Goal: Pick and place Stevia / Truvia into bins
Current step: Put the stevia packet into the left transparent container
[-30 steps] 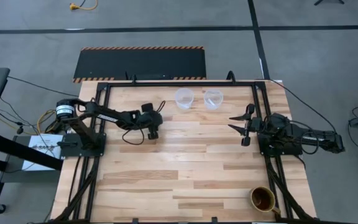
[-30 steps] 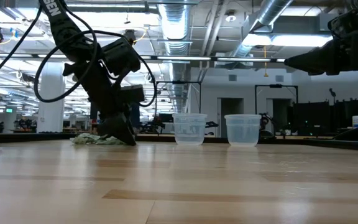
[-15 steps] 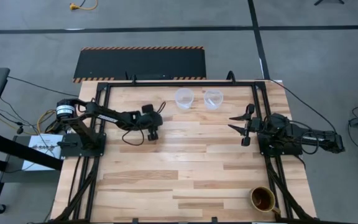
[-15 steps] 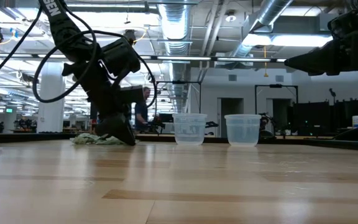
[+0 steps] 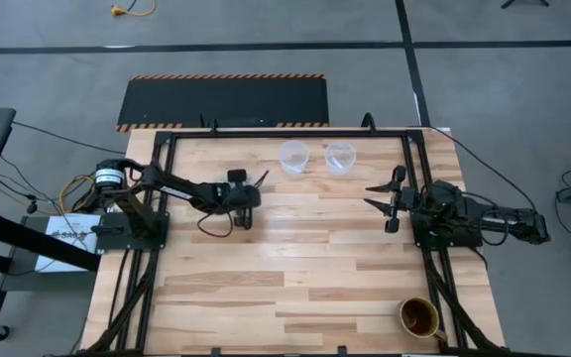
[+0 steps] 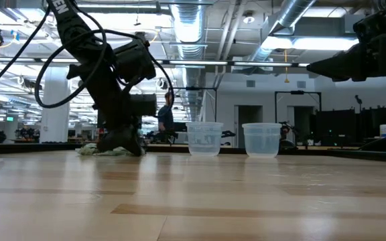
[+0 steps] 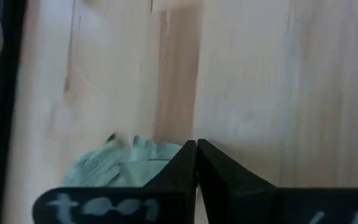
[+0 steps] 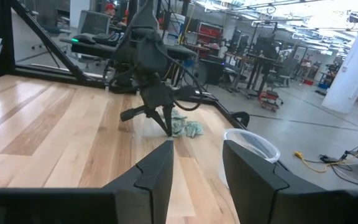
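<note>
- Two clear bins (image 5: 293, 156) (image 5: 340, 157) show in the high view, side by side at the far table edge, ahead and to the inner side of the left gripper (image 5: 246, 220). That gripper is down at the wood; the packets are hidden under it here. Right gripper (image 5: 390, 203) hangs parked well apart, waiting. Brown cup (image 5: 417, 316) sits at the near right corner, not a bin.
- Low view: left gripper (image 6: 129, 144) tips are planted in the pale green packet pile (image 6: 99, 150), which spreads on the wood beside and behind the tips. Looks like a pinch low at the table so a flat packet can be caught. Both bins (image 6: 204, 139) (image 6: 261, 140) stand upright, off to one side of it, nothing visible inside.
- Left wrist view: fingers (image 7: 179, 168) are pressed together, no gap between them. Packets (image 7: 126, 163) lie crumpled right against one finger; whether one is actually caught between the tips, can't tell.
- Right wrist view: right gripper (image 8: 197, 163) fingers stand spread with nothing between. Far off, the left gripper (image 8: 165, 127) touches the packet pile (image 8: 186, 128); one bin (image 8: 248, 154) is near.
- Versus a second ago: left jaws were apart over the pile, now closed; arm shifted slightly. Right arm, bins and cup are unchanged.
</note>
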You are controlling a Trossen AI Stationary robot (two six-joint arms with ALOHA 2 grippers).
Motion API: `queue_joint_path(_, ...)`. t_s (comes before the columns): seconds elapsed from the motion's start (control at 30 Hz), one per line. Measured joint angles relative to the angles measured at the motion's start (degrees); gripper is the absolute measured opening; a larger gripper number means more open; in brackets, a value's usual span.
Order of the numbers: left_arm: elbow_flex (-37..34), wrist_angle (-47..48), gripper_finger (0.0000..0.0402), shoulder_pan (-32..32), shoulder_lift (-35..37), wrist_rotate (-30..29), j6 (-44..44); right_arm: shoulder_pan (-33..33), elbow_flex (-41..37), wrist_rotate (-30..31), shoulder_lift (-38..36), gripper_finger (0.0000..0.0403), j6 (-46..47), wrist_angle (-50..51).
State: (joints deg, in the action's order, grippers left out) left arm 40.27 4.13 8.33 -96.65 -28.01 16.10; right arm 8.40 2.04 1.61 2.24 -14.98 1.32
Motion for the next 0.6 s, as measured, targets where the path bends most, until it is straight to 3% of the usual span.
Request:
queue_joint_path(0.17, 2.5, -1.3, 0.0, -2.5, 0.1, -7.6, 3.2, 0.0, 0.0, 0.0, 0.0, 0.0134, 0.0, 0.4)
queue_joint_path(0.37, 4.7, -1.7, 0.0, -3.4, 0.2, -11.9, 7.0, 0.0, 0.0, 0.0, 0.0, 0.0134, 0.0, 1.5)
queue_joint_path(0.6, 6.9, -10.2, 0.0, -2.9, 1.0, -11.7, 13.6, 0.0, 0.0, 0.0, 0.0, 0.0134, 0.1, 1.7)
